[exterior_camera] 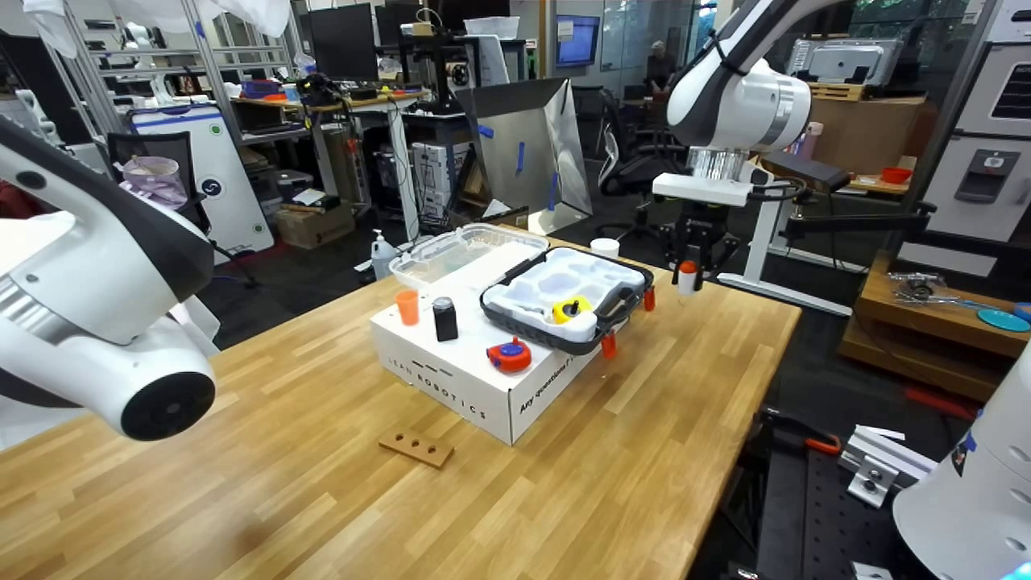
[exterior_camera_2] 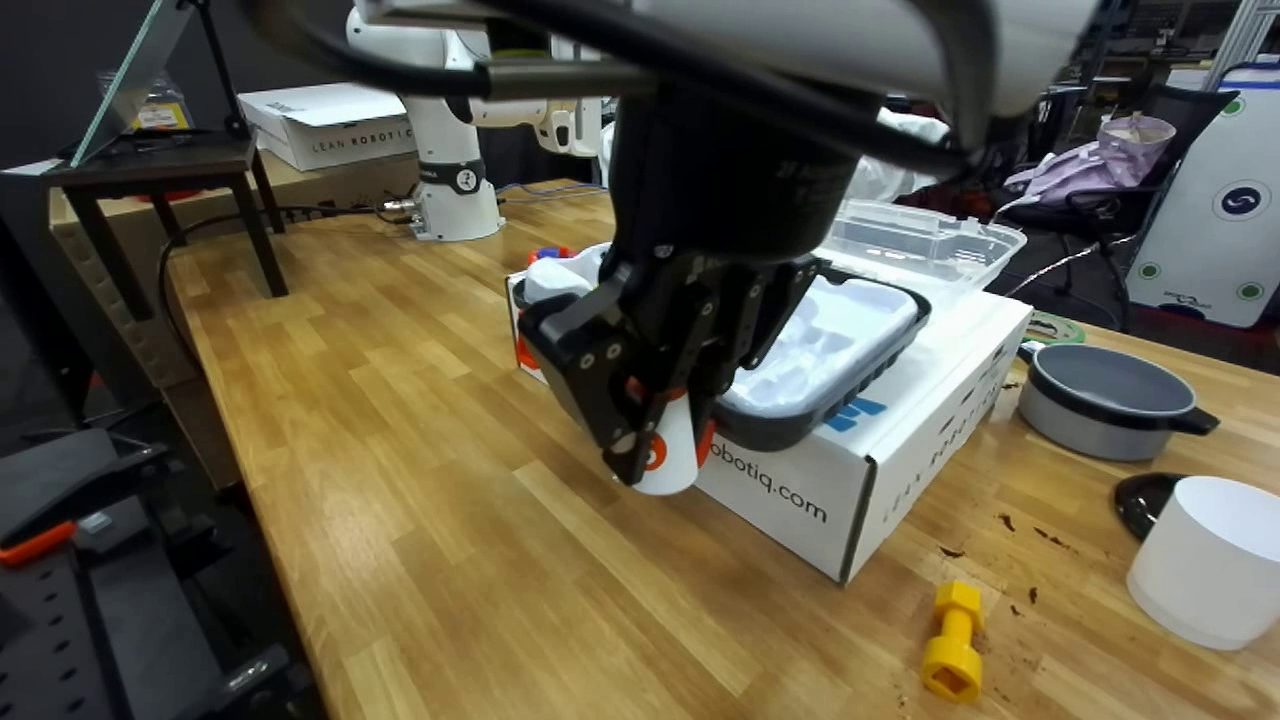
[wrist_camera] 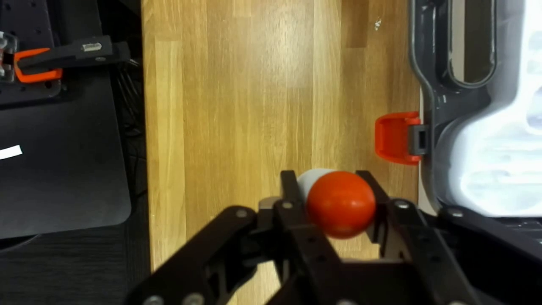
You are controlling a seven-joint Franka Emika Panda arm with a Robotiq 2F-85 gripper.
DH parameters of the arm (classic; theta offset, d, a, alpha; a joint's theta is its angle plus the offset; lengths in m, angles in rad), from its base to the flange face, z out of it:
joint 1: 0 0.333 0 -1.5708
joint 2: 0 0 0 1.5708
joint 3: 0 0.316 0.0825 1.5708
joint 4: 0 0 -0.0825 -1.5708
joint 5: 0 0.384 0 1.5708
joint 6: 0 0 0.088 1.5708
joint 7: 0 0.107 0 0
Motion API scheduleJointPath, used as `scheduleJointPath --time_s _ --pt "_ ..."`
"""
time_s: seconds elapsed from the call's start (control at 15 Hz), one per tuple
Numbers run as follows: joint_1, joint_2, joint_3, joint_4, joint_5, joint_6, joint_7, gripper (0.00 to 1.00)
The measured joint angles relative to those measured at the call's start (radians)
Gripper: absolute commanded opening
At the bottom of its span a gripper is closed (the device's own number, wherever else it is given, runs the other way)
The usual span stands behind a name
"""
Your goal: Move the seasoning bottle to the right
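The seasoning bottle is a small white cylinder with an orange-red cap. It is between the two black fingers of my gripper in both exterior views, the bottle (exterior_camera: 686, 279) in the gripper (exterior_camera: 689, 266) and the bottle (exterior_camera_2: 674, 452) in the gripper (exterior_camera_2: 664, 430). In the wrist view the round cap (wrist_camera: 341, 204) fills the gap of the gripper (wrist_camera: 328, 178), with a finger against each side; the white body is mostly hidden under it. The gripper is shut on the bottle. The bottle leans slightly; its base is well clear of the wooden table (exterior_camera: 644, 435).
A white box (exterior_camera: 451, 387) carries an open dark case (exterior_camera: 580, 290) with red latches (wrist_camera: 398, 137), close beside the gripper. An orange cup (exterior_camera: 407, 308), a black jar (exterior_camera: 445, 318) and a red tape measure (exterior_camera: 509, 354) stand on it. A yellow bolt (exterior_camera_2: 953, 645) lies nearby.
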Motion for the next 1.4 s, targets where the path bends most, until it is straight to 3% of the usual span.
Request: scheduleJointPath --time_s 0.27,0.6,0.93,1.27,1.33,1.4 --pt "-0.001 0.050 0.004 0.072 0.082 -0.018 0.000 0.12" --pt "-0.045 0.238 -0.002 0.295 0.215 -0.020 0.013 0.12" --pt "-0.122 0.400 -0.007 0.499 0.241 -0.023 0.086 0.12" --pt "-0.162 0.491 -0.005 0.625 0.241 -0.050 0.152 0.12" --pt "-0.166 0.502 -0.004 0.644 0.241 -0.059 0.163 0.37" --pt "-0.167 0.507 -0.003 0.652 0.240 -0.060 0.164 0.37"
